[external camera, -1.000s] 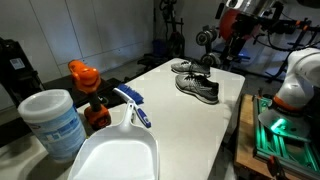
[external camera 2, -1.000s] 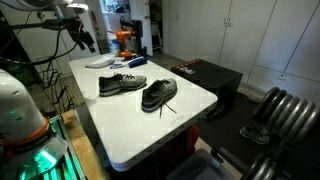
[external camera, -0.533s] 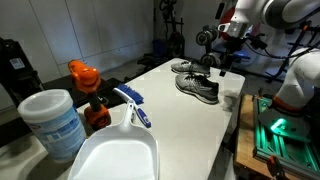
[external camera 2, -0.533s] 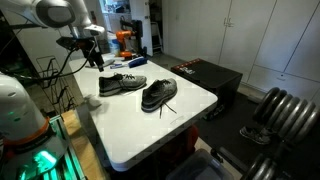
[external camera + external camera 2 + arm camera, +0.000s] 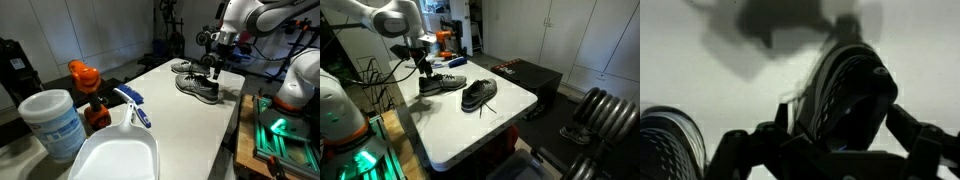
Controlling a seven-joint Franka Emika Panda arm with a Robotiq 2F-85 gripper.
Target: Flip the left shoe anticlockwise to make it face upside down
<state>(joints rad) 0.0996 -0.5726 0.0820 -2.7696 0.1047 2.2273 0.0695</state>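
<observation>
Dropping from well above the desk (image 5: 470, 130) over the last second, the gripper (image 5: 424, 68) now hangs just over one end of the left shoe (image 5: 442, 84). That shoe sits sole-down near the desk's robot-side edge, beside its twin (image 5: 478, 95). Jaws spread and empty, the gripper seems ready to grasp.

The arm (image 5: 243, 16) has swung down from the upper right of the frame. Its fingers (image 5: 213, 72) now hang just above the heel end of the nearer shoe (image 5: 197, 88) on the desk (image 5: 180, 125). In the dim wrist view they seem to straddle it.
</observation>
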